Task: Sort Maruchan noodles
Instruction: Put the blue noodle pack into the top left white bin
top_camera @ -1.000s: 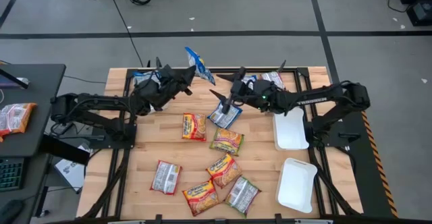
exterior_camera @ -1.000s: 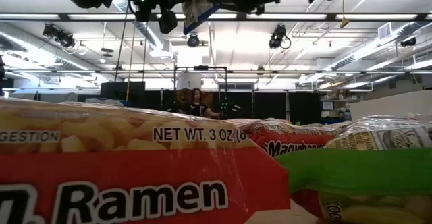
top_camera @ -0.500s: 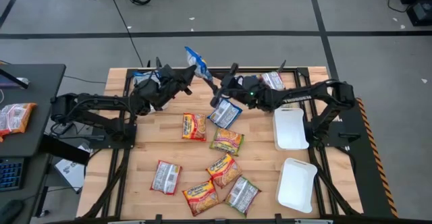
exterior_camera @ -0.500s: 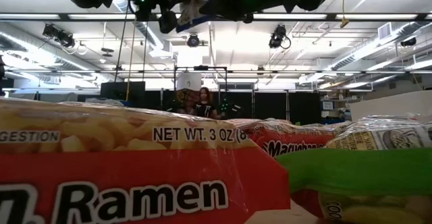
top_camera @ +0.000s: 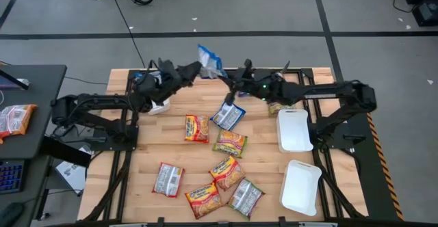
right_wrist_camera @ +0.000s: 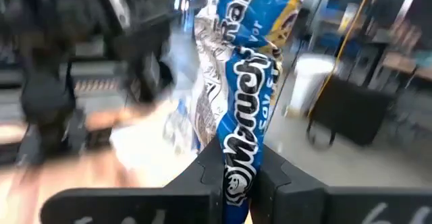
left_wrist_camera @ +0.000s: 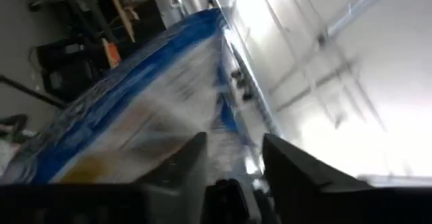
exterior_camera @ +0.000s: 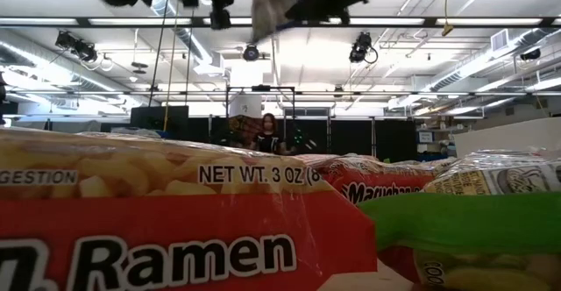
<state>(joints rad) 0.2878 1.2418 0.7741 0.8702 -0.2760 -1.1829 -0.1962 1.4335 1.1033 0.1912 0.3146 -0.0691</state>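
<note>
A blue-white Maruchan noodle packet (top_camera: pixel 209 61) hangs in the air over the table's far edge, between my two grippers. My right gripper (top_camera: pixel 225 79) reaches in from the right and is shut on it (right_wrist_camera: pixel 241 158). My left gripper (top_camera: pixel 194 70) is on the packet's left side, open. In the left wrist view the packet (left_wrist_camera: pixel 148 96) lies along one of the left gripper's (left_wrist_camera: pixel 233 146) fingers. The low view shows the packet (exterior_camera: pixel 272 6) high up. Several more packets lie flat on the wood, among them a blue one (top_camera: pixel 228 115) and a red one (top_camera: pixel 196 128). My right gripper pinches one end of the blue-white packet (right_wrist_camera: pixel 241 175) between its two fingers, which come about level from the table's right. The packet stands edge-on beyond the fingers, lifted clear of the table. My left gripper is open beside the packet's face; whether one finger (left_wrist_camera: pixel 192 160) touches it, I cannot tell.
Two white trays (top_camera: pixel 295 129) (top_camera: pixel 302 186) lie near the right edge. Loose packets cover the table's middle and near part, including a silver one (top_camera: pixel 168 179) and a green one (top_camera: pixel 246 196). More packets lie under the left arm (top_camera: pixel 144 78). Packets (exterior_camera: pixel 175 230) fill the low view's foreground.
My right gripper, wide open a second ago over the blue packet on the table, has moved toward the far edge and the raised packet and shut on it. The raised packet has shifted a little toward the right. My left arm has turned slightly.
</note>
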